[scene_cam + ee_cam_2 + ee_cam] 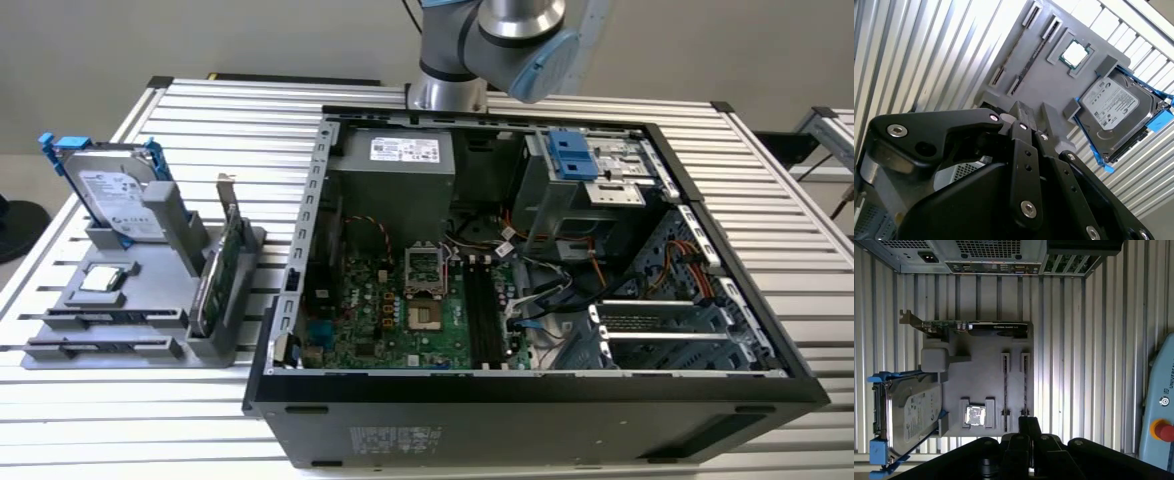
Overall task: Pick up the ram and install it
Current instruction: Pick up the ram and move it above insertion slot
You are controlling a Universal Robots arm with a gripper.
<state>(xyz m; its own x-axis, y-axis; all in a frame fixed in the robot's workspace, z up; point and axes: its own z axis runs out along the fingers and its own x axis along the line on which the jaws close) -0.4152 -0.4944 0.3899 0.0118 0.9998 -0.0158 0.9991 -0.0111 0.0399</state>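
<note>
The ram [1025, 385] is a thin dark stick standing on edge in a slot of the grey holder [984, 370]. A second stick like it [1005, 385] stands in the neighbouring slot. In the second wrist view the ram [1023, 54] runs across the far part of the holder. The exterior view shows the sticks [100, 318] as dark strips at the holder's near end. My gripper [1029, 424] hangs above the holder's edge, just off the end of the ram, apart from it. My gripper [1022, 111] is shut and holds nothing.
The holder also carries a silver hard drive with blue rails [909, 415], a processor chip [975, 416] and a green expansion card [979, 328]. To the exterior view's right lies the open computer case [307, 180], with black memory slots [487, 310] on its motherboard. A teach pendant [1159, 415] lies nearby.
</note>
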